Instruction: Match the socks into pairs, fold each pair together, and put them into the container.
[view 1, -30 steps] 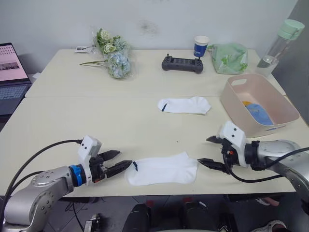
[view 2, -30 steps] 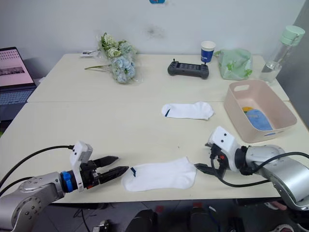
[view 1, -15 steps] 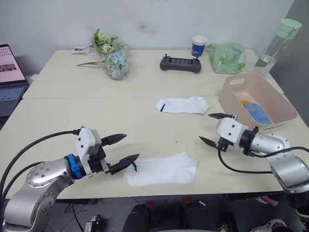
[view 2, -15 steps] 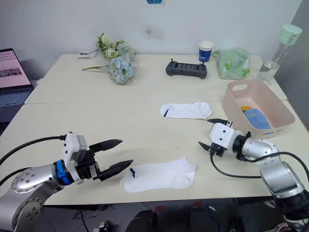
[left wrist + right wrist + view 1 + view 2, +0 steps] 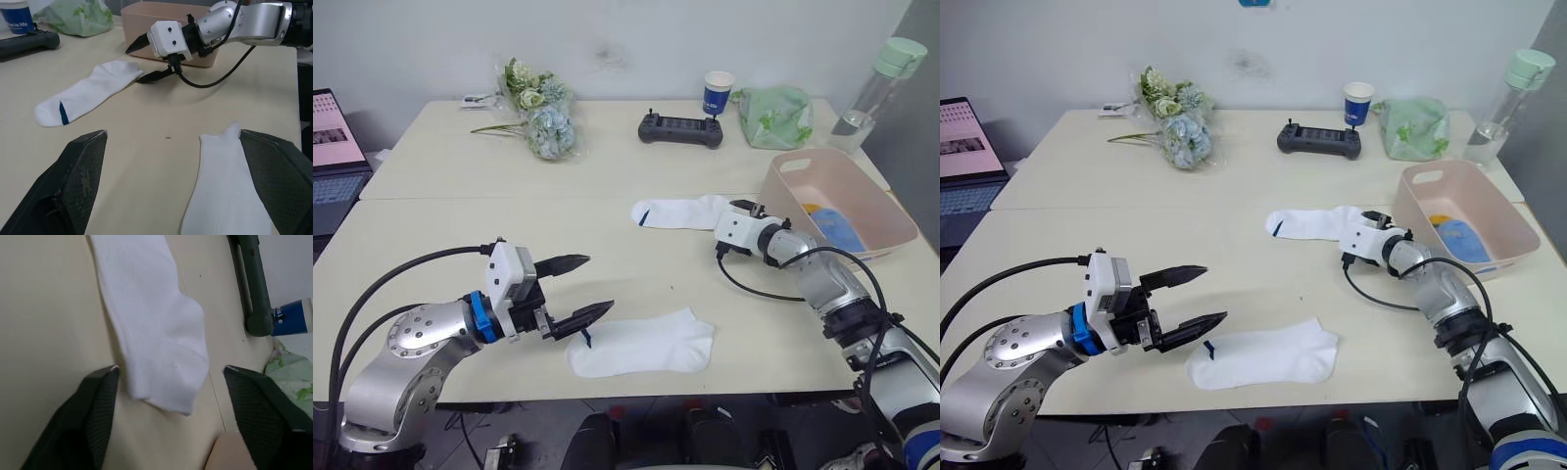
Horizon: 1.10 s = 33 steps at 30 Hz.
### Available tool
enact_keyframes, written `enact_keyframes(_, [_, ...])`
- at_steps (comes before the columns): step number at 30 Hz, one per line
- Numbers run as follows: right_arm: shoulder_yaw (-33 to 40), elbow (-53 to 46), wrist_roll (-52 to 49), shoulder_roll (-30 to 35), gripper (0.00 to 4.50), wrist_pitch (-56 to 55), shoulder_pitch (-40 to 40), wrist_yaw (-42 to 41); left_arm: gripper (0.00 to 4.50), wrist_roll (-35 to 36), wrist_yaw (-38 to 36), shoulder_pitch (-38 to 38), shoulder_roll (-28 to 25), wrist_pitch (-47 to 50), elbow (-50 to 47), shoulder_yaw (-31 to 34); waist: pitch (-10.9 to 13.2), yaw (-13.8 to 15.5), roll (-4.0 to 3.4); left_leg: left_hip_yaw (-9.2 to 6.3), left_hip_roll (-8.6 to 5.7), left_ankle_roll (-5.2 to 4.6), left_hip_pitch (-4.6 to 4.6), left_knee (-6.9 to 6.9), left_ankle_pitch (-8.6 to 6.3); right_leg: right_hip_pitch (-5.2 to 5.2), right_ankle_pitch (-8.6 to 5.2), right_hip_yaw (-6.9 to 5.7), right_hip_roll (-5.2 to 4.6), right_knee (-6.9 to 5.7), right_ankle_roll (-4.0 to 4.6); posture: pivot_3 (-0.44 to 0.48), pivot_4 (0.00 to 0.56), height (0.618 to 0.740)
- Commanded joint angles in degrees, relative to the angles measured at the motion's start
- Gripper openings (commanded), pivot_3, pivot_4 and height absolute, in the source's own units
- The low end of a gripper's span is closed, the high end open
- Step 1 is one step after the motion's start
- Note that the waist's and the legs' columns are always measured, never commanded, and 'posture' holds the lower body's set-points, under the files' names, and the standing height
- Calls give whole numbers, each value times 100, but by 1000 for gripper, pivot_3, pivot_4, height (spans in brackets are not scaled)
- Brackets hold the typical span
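Right gripper [image 5: 164,382], fingers spread, straddles the far white fabric sock's [image 5: 683,211] cuff to grab it; left gripper [image 5: 579,289] gapes beside the near white sock [image 5: 644,344] at the tabletop's front edge.

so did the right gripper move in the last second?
Yes. The right gripper went from the table's near edge to the far white sock, closer to the pink container.

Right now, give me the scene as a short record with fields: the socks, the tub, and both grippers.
near sock: white sock flat at the table's front edge
far sock: white sock flat, beside the tub
tub: pink tub at the right, blue and orange socks inside
left gripper: left gripper open, at the near sock's toe end
right gripper: right gripper open, fingers on either side of the far sock's cuff end
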State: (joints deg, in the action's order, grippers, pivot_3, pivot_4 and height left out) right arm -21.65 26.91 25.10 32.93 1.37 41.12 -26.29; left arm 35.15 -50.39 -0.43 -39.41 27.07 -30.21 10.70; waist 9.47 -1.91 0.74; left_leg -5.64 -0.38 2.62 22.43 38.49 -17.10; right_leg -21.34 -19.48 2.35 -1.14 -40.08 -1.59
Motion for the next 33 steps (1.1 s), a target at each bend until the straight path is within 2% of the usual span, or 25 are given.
enact_keyframes(1, [27, 174, 63, -40, 2079, -282, 202, -20, 4500, -114, 49, -68, -3, -159, 30, -44, 0, -10, 0, 2, 0, 0, 0, 0, 0, -2, 0, 1, 0, -1, 0, 0, 150, 740])
enact_keyframes(7, [-25, -106, 53, -77, 16, -543, 129, -409, 4500, -428, 163, -107, 74, -386, 283, -115, 0, -15, 0, 1, 2, 0, 0, -3, 0, -4, 0, 1, 0, -2, 0, 0, 150, 740])
enact_keyframes(15, [212, -2324, -479, 85, 16, 140, -528, -1709, 4500, -1914, 353, -613, 60, -1597, 1456, -746, 0, 6, -1, -3, 1, 0, 1, -4, 0, -5, 0, -3, 1, -3, 0, 0, 150, 740])
enact_keyframes(20, [298, -3647, -867, 285, 16, 1116, -821, -2567, 4500, -2508, 396, -1306, 510, -2438, 2490, -1332, 0, 38, 0, -10, -4, 0, 9, 6, 0, -3, 0, -10, -3, 0, 0, 0, 150, 740])
enact_keyframes(22, [343, -4199, -1032, 394, 16, 1531, -890, -2875, 4500, -2858, 395, -1820, 825, -2911, 3306, -1697, 0, 44, -1, -13, -4, -1, 13, 13, 0, -3, 0, -12, -2, 1, -1, 0, 150, 740])
enact_keyframes(30, [345, -4970, -1228, 408, 16, 2397, -810, -3087, 4500, -3398, 346, -3257, 1572, -3847, 5826, -2124, 0, -15, 0, -18, -7, -1, 18, 25, 0, -11, 0, -29, 1, -15, -1, 0, 150, 740])
enact_keyframes(33, [384, -5116, -1269, 440, 0, 2576, -842, -3077, 3907, -3505, 190, -3538, 1548, -4247, 6449, -2151, 0, -29, 0, -16, -7, -2, 17, 25, -1, -16, 0, -30, 2, -20, -1, 0, 150, 740])
